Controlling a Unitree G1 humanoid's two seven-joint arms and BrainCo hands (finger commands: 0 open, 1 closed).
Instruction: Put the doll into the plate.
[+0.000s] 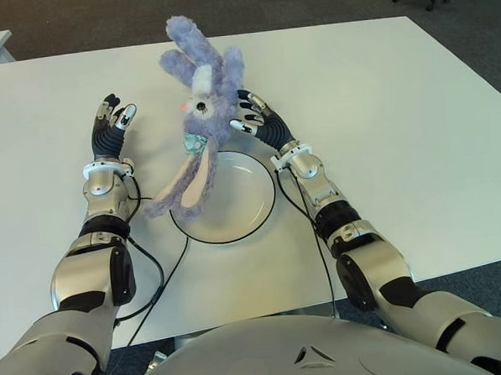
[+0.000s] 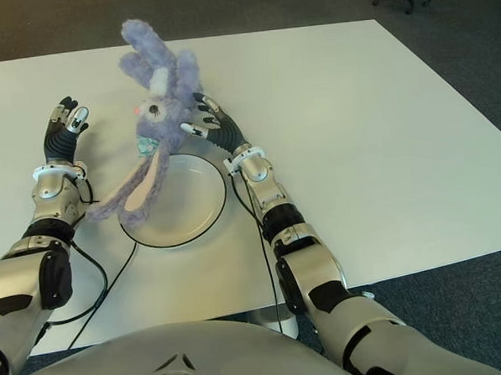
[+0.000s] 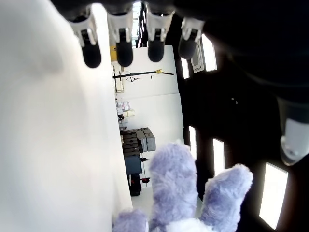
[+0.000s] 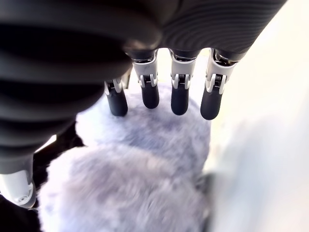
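No readable brands, labels or writing on anything in view.

Table: white, carries everything; both arms stretch forward over it.

Plate: white with a dark rim, on the table just behind and to the left of the right wrist, between the two forearms.

Doll: purple plush rabbit, against the left side of the right hand. Head and short limbs are up at finger level. Long ears hang down toward the robot, over the plate's left rim; the tips reach the table left of the plate. The body is not in the plate.

Right hand: fingers extended, only slightly bent, spread across the fur. In the right wrist view the fingertips sit right at the plush, with the thumb off to one side of it. Contact looks like a loose hold or a press against the doll, not a closed fist. Cannot tell if the doll's weight is on the hand or on the table.

Left hand: left of the doll, clearly apart from it, fingers straight and relaxed, holding nothing. Whether it touches the table, cannot tell.

Black cables run along the table beside both forearms.
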